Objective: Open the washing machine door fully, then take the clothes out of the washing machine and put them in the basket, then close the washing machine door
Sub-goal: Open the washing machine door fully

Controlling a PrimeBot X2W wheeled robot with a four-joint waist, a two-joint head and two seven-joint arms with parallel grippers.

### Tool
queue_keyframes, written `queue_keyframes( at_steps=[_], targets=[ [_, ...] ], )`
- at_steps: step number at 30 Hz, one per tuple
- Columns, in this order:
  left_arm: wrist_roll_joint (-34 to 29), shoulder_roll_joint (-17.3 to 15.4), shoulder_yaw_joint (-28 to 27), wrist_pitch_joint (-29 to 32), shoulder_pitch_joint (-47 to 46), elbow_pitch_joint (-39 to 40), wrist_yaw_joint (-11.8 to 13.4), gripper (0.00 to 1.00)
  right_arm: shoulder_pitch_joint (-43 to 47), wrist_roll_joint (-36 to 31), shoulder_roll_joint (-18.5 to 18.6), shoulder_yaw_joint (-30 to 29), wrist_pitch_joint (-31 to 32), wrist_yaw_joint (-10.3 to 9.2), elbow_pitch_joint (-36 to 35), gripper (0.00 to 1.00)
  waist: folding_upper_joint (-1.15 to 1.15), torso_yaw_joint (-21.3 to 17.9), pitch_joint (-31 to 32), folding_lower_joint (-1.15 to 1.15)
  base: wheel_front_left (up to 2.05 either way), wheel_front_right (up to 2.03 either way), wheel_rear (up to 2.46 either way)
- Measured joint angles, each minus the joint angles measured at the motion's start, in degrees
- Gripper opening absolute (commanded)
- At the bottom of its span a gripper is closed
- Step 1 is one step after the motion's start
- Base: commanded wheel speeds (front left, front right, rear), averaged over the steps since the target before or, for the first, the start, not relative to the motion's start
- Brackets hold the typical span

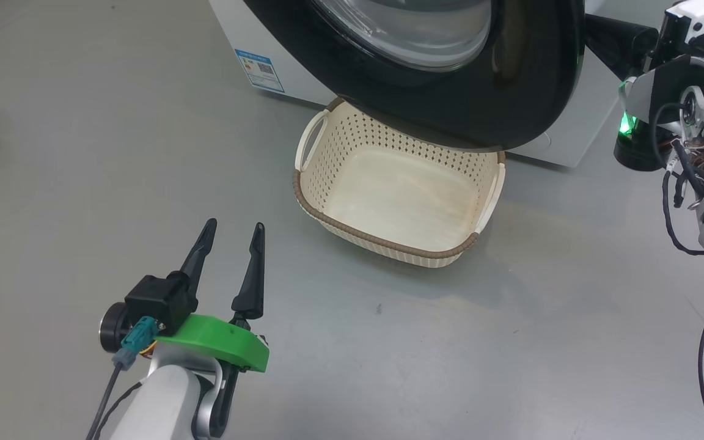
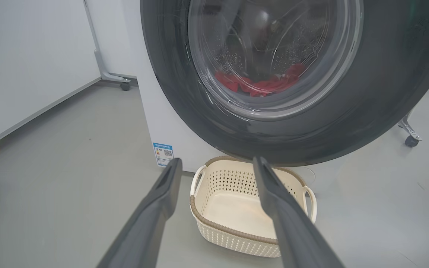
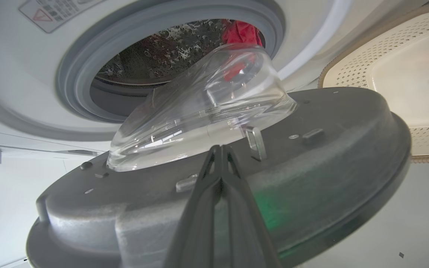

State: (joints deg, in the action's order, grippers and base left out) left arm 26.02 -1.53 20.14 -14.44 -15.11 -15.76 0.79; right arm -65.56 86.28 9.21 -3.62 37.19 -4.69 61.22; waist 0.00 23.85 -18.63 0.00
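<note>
Looks like a job for the right gripper (image 3: 220, 149), pressed together right behind the part-open door (image 3: 330, 149) at 12 o'clock, with the left gripper (image 1: 234, 226) spread and farther off, red clothes (image 3: 240, 31) inside the washer (image 3: 21, 93).

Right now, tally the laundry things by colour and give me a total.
White: 1, the washing machine
Black: 1, the washing machine door
Cream: 1, the basket
Red: 1 heap of clothes, pieces uncountable
Total: 4
</note>
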Motion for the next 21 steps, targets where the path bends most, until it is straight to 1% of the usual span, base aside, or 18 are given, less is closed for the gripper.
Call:
queue_keyframes(
  at_steps=[4, 7, 8, 9, 10, 13, 17, 18, 21],
  targets=[
    [-0.40, -0.03, -0.31, 0.00, 0.21, 0.10, 0.00, 1.00, 0.04, -1.42, 0.25, 1.12, -0.56, 0.18, -0.13, 0.00, 0.00, -0.35, 0.66, 0.00, 0.00, 0.00, 0.00],
    [-0.49, -0.03, -0.32, 0.00, 0.25, 0.15, 0.00, 1.00, 0.05, -2.48, 1.16, 1.60, -1.60, 1.18, -0.34, 0.00, 0.00, -0.55, 0.82, 0.00, 0.00, 0.00, 0.00],
    [-0.53, -0.03, -0.33, 0.00, 0.25, 0.20, 0.00, 1.00, 0.06, -2.79, 1.58, 1.74, -2.14, 1.71, -0.57, 0.00, 0.00, -0.61, 0.88, 0.00, 0.00, 0.00, 0.00],
    [-0.59, -0.03, -0.40, 0.00, 0.26, 0.22, 0.00, 1.00, 0.09, -3.39, 2.03, 2.21, -2.50, 2.61, -0.91, 0.00, 0.00, -0.67, 0.96, 0.00, 0.00, 0.00, 0.00],
    [-0.74, -0.02, -0.64, 0.00, 0.26, 0.24, 0.00, 1.00, 0.31, -4.34, 2.46, 2.91, -2.79, 3.91, -1.40, 0.00, 0.00, -0.75, 1.09, 0.00, 0.00, 0.00, 0.00],
    [-0.92, -0.03, -1.23, 0.00, 0.39, 0.19, 0.02, 1.00, 1.51, -6.57, 3.48, 4.27, -4.47, 6.44, -2.01, 0.00, 0.00, -1.01, 1.72, 0.00, 0.00, 0.00, 0.00],
    [-1.01, -0.03, -1.90, 0.00, 1.19, -0.07, 0.45, 1.00, 3.94, -9.22, 3.90, 6.17, -7.15, 10.11, -3.02, 0.00, 0.00, -1.67, 2.68, 0.00, 0.00, 0.00, 0.00],
    [-1.21, -0.04, -2.15, 0.00, 1.45, -0.22, 0.46, 1.00, 4.50, -10.28, 3.96, 6.75, -8.08, 10.63, -3.35, 0.00, 0.00, -1.90, 2.92, 0.00, 0.00, 0.00, 0.00],
    [-2.12, -0.05, -2.78, 0.00, 1.98, -0.47, 0.46, 1.00, 6.09, -11.60, 4.24, 7.72, -9.66, 11.15, -4.04, 0.00, 0.00, -2.69, 3.71, 0.00, 0.00, 0.00, 0.00]
  ],
)
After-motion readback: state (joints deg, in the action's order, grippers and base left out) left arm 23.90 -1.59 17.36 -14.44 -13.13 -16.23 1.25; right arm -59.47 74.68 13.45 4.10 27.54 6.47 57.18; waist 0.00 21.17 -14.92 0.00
